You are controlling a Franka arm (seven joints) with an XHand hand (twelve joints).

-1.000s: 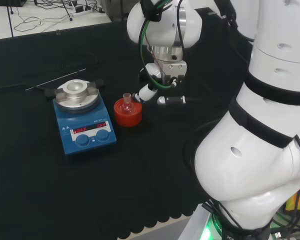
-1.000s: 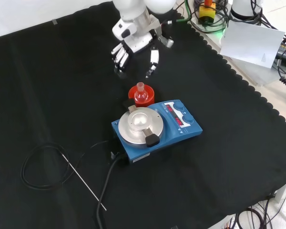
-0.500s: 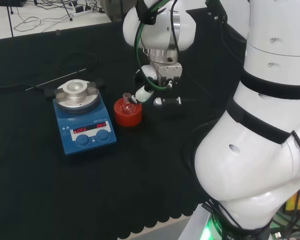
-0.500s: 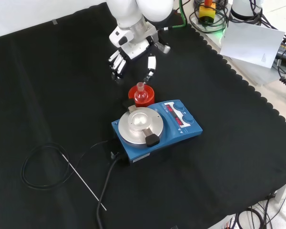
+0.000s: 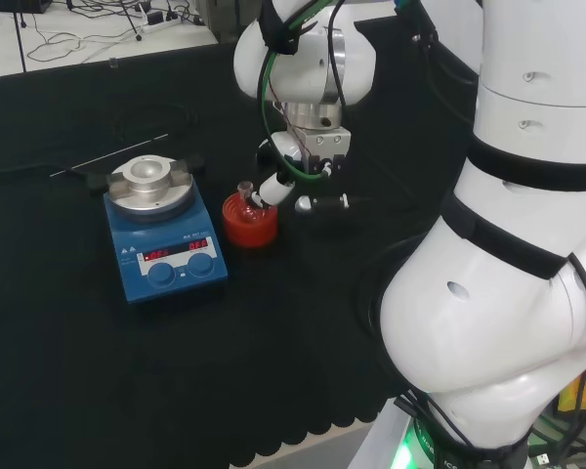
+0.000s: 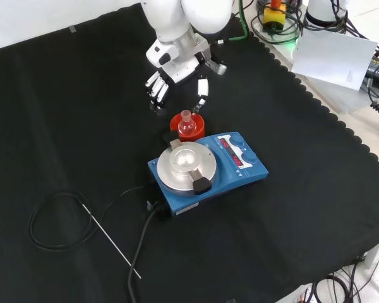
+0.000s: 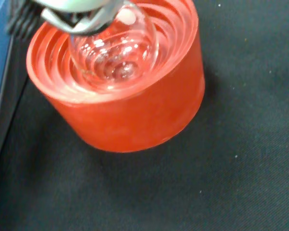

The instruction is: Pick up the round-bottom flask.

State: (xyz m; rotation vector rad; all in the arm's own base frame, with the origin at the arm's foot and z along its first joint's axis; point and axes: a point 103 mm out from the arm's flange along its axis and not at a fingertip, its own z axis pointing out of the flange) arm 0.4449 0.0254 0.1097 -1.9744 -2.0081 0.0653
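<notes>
Hovering over the black cloth [image 6: 63, 113], the hand [image 6: 177, 74] has its fingers [image 6: 156, 88] spread and nearly straight, pointing downward, with the thumb [image 6: 201, 88] apart from them, and it holds nothing. Just below and ahead of the fingertips in the front view stands the round-bottom flask [image 6: 187, 126], a small clear glass bulb with a short neck pointing up, seated in a red ribbed stand [image 6: 187, 123]. In the head view one fingertip [image 5: 265, 193] lies right beside the flask's neck [image 5: 245, 188], though whether they touch cannot be told. The wrist view looks down on the glass bulb [image 7: 116, 48] resting in the stand's [image 7: 130, 110] ribbed hollow. On the far side of the stand from the hand, touching or just beside it, sits a blue stirrer plate [image 6: 205, 169] with a round metal top.
</notes>
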